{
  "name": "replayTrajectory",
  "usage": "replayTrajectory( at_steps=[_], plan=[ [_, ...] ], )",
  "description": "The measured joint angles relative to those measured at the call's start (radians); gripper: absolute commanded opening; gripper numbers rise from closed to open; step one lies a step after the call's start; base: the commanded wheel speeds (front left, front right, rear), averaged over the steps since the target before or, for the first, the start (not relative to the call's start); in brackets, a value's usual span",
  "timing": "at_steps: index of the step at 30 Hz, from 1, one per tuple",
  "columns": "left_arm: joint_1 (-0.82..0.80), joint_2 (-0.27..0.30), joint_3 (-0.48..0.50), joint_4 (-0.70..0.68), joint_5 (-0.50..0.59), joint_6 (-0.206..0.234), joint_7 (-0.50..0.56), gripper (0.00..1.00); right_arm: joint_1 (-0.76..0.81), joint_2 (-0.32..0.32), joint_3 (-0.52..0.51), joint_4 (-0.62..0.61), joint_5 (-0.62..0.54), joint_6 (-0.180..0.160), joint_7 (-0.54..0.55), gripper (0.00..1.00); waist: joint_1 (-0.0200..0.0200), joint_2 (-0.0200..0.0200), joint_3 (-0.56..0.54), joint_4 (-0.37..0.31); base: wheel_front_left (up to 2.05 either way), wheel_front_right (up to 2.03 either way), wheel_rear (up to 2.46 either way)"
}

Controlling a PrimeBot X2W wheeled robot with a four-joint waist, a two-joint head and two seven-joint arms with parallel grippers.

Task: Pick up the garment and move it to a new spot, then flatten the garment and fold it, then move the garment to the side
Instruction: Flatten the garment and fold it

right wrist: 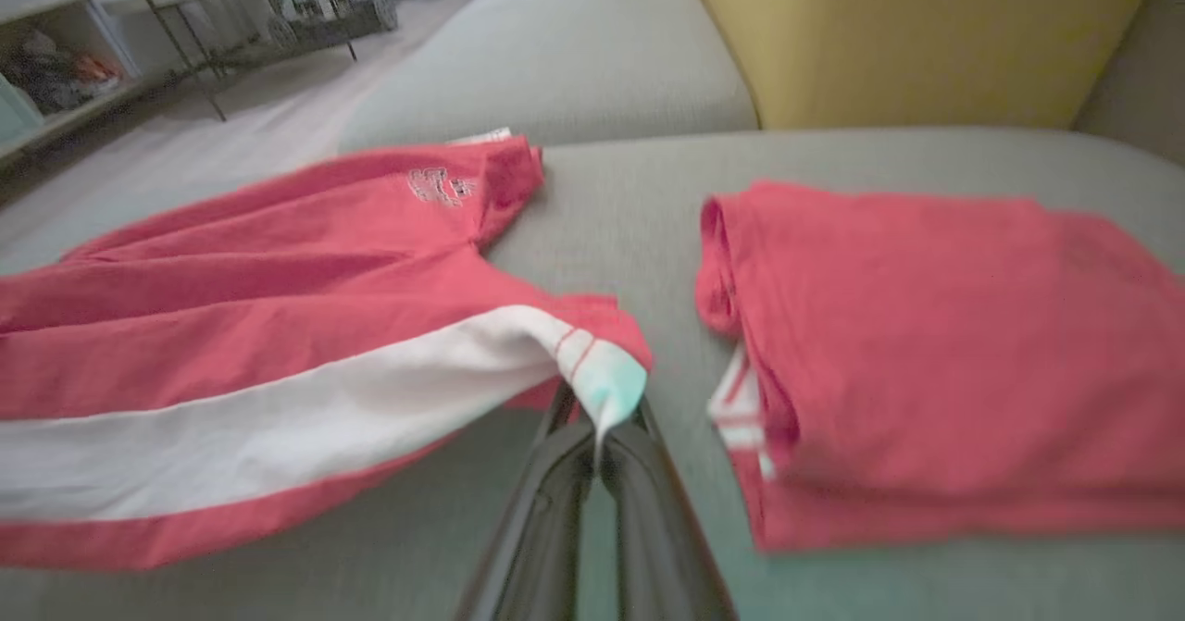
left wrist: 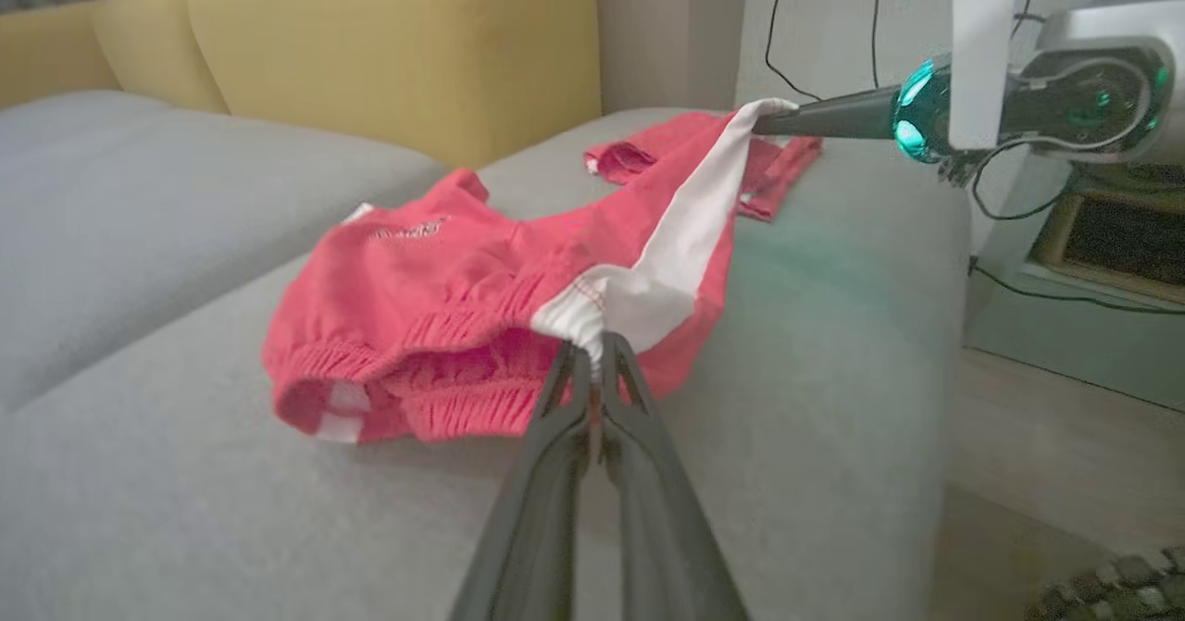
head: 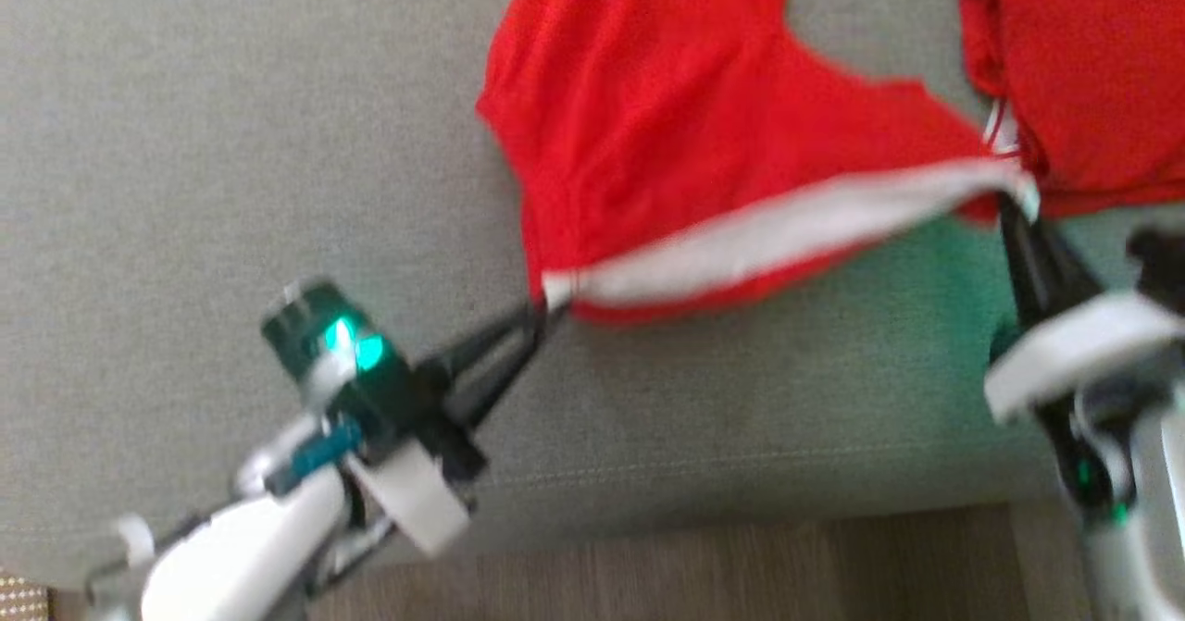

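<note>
Shorts (head: pixel 667 121), red with white side stripe, spread on grey sofa seat (head: pixel 185 186), left gripper (head: pixel 548 303) angled up-right, pinching stripe's waistband end, right gripper (head: pixel 1011 203) pointing up, pinching its hem end, folded red garment (head: pixel 1092 75) just beside

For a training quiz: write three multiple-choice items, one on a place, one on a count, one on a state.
1. The folded red fabric garment lies where from the red shorts with a white side stripe? A robot's right; B robot's left; C on the floor.
2. Red garments on the grey fabric sofa? A one; B two; C three.
3. The left end effector is: A open; B shut on the shorts' stripe; C shut on nothing.
Key: A, it lies at the head view's right; B, two separate red pieces show; B, it pinches the stripe's end.
</note>
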Motion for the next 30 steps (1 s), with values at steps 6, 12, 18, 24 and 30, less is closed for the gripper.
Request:
replayTrajectory(
  at_steps=[6, 12, 18, 24, 30],
  plan=[
    [0.160, 0.015, 0.020, -0.037, 0.038, 0.000, 0.000, 0.00, 0.263, -0.014, -0.005, -0.204, 0.063, 0.000, 0.138, 0.00, 0.0000, 0.0000, -0.054, -0.002, 0.00, 0.00, 0.00],
    [0.256, 0.044, 0.068, -0.095, 0.051, 0.000, 0.000, 0.00, 0.386, -0.036, -0.063, -0.408, 0.097, 0.000, 0.257, 0.00, 0.0000, 0.0000, -0.073, 0.020, 0.00, 0.00, 0.00],
    [0.251, -0.002, 0.108, -0.112, -0.051, 0.000, 0.000, 0.00, 0.319, 0.000, -0.141, -0.424, 0.053, 0.000, 0.340, 0.00, 0.0000, 0.0000, -0.074, 0.058, 0.00, 0.00, 0.00],
    [0.110, -0.081, 0.069, 0.010, -0.163, 0.000, 0.000, 0.00, 0.068, 0.017, -0.105, -0.221, 0.037, 0.000, 0.428, 0.00, 0.0000, 0.0000, -0.065, 0.102, 0.00, 0.00, 0.00],
    [-0.013, -0.193, 0.044, 0.157, -0.333, 0.000, 0.000, 0.00, -0.194, -0.060, -0.086, 0.032, -0.041, 0.000, 0.489, 0.00, 0.0000, 0.0000, -0.032, 0.148, 0.00, 0.00, 0.00]
  ],
)
